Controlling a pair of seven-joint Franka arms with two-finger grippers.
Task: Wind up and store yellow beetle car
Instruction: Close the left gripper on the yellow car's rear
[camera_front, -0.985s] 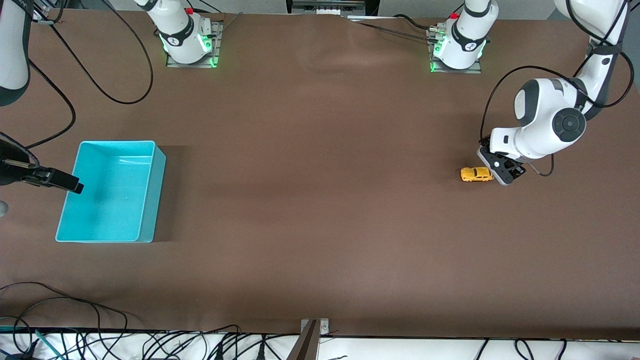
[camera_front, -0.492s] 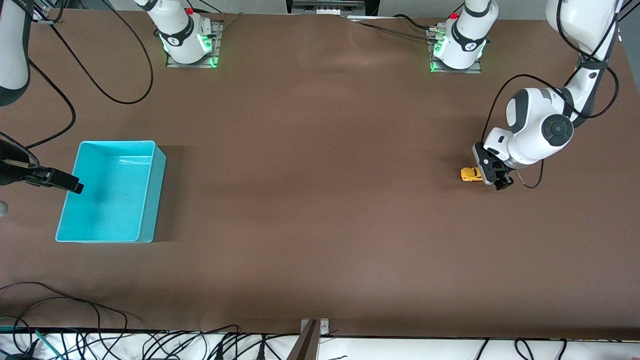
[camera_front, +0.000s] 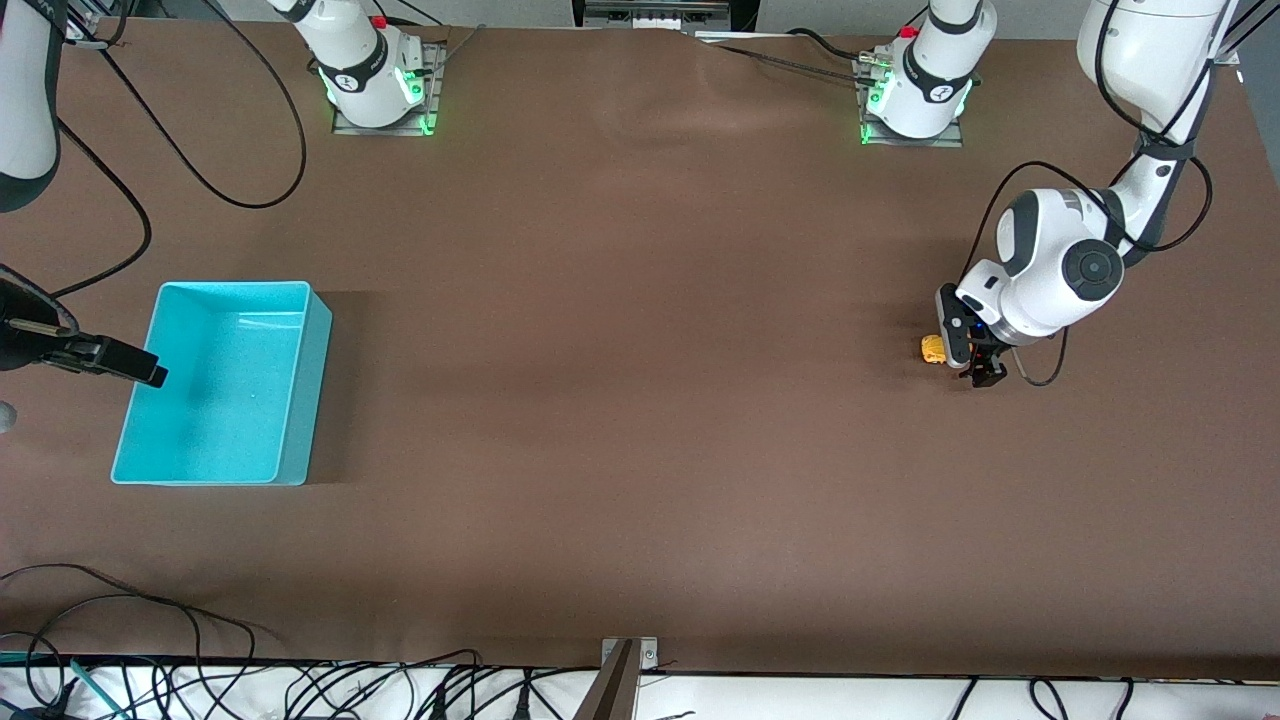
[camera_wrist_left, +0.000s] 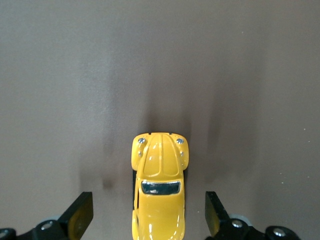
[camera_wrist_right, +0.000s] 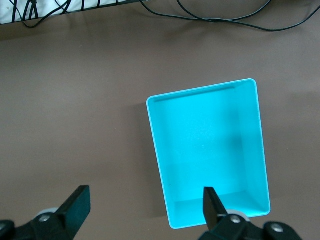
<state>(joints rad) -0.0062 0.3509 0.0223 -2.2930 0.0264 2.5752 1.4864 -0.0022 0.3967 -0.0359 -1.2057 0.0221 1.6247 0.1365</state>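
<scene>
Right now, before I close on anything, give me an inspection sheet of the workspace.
Surface: brown table, flat, bare across the middle.
Job's things: yellow beetle car on its wheels at the left arm's end of the table; cyan bin at the right arm's end, nothing seen inside.
Clutter: nothing seen.
Grippers: left pincer open, down over the car, one finger on each side, not touching it; right pincer open, waiting above the bin's edge.
Cables: black cables on the table near the right arm's base; a bundle along the table edge nearest the front camera.
Surroundings: both arm bases lit green.
</scene>
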